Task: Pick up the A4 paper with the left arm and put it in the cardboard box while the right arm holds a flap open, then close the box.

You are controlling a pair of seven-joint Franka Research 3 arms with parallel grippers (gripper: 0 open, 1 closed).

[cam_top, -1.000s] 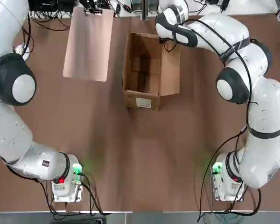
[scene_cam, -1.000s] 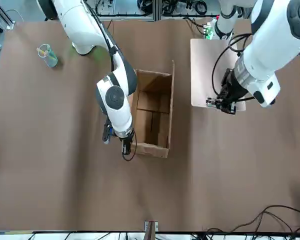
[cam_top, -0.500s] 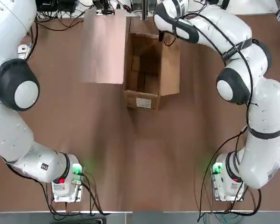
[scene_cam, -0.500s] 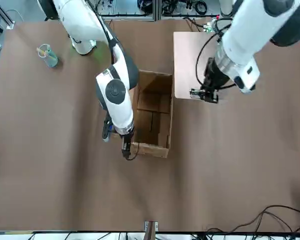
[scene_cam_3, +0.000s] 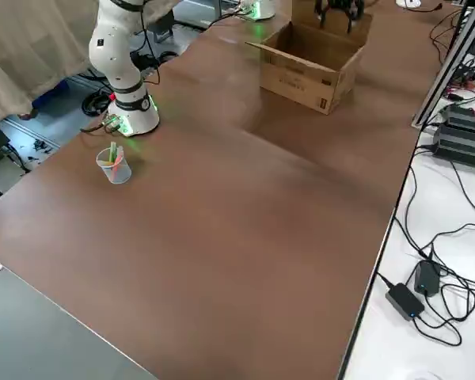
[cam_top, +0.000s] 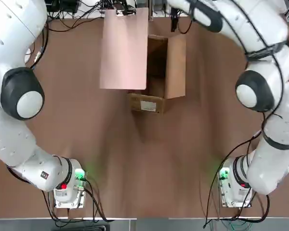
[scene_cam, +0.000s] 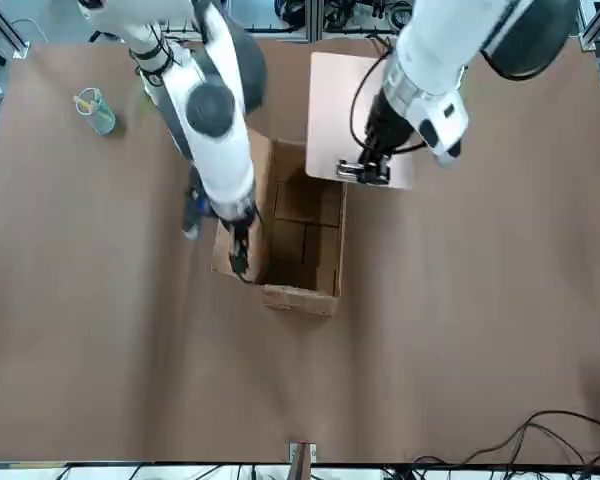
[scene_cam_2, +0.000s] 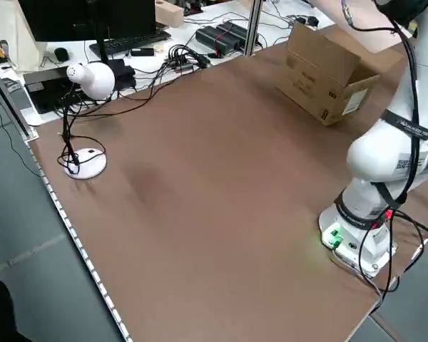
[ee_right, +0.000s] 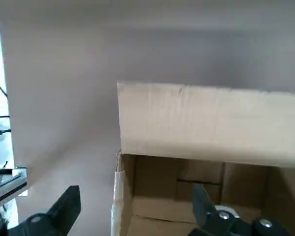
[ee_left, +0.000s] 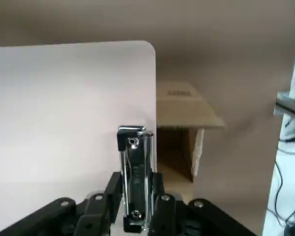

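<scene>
Now we carry the paper (cam_top: 124, 48) in the left gripper (ee_left: 136, 206), clenched on the metal clip (ee_left: 135, 177) at its short end; the sheet hangs flat in the air, partly over the box (cam_top: 156, 72) and its left edge. The right gripper (ee_right: 132, 206) is released, fingers spread, both up in the air well above the box, holding no flap that we can see. To do this step well, we judge the sheet should be squared with the long opening and tipped down so its free edge enters first, clear of the outspread flap (cam_top: 176, 67). In the top view both grippers are cut off at the edge; the box floor under the sheet is hidden.
</scene>
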